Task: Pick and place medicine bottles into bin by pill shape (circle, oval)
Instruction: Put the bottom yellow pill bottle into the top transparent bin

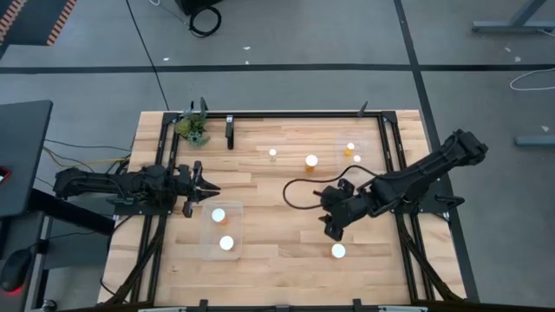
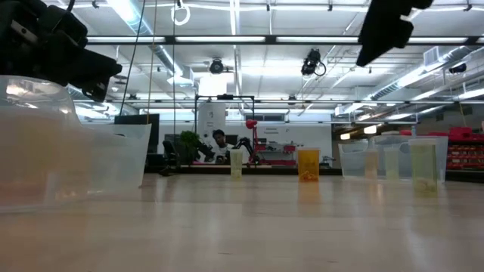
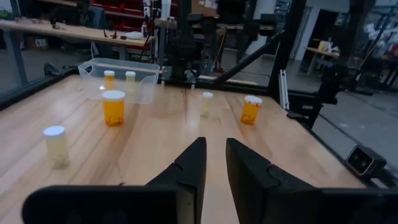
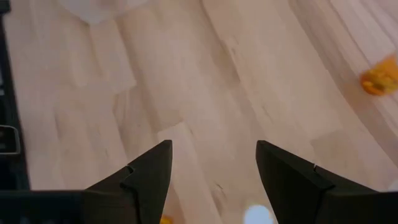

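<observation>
**Right gripper lining up on the lone bottle by the near edge**

My right gripper [image 1: 332, 230] hangs over the right half of the table [image 1: 277, 260] with its fingers spread wide and nothing between them. The nearest medicine bottle [image 1: 338, 251] stands upright just beyond my fingertips, towards the near edge. In my wrist view only a sliver of its orange body [image 4: 257, 214] shows, low by the left finger. I judge this to be the pick. To do it well, I should centre the cap between the fingers, drop straight down and close on the body below the cap. A grazing finger would tip so small a bottle.

I cannot read the pill shape from here, so the choice of bin is open.

- **Right bin** [image 1: 375, 143]: clear, near the far right corner, with two bottles inside.
- **Left bin** [image 1: 208, 247]: clear, towards the left edge, also with two bottles inside.
- **Loose bottles:** two more [image 1: 311, 161] [image 1: 272, 153] stand in the open near the far edge.
- **Possible snags:** a black cable [image 1: 299, 195] loops on the wood beside my arm and could catch.
- **Left gripper** [image 1: 208, 188]: waits beside the left bin, fingers nearly together and holding nothing.
- **Green plant** [image 1: 192, 128]: sits in the far left corner, well out of the way.
</observation>
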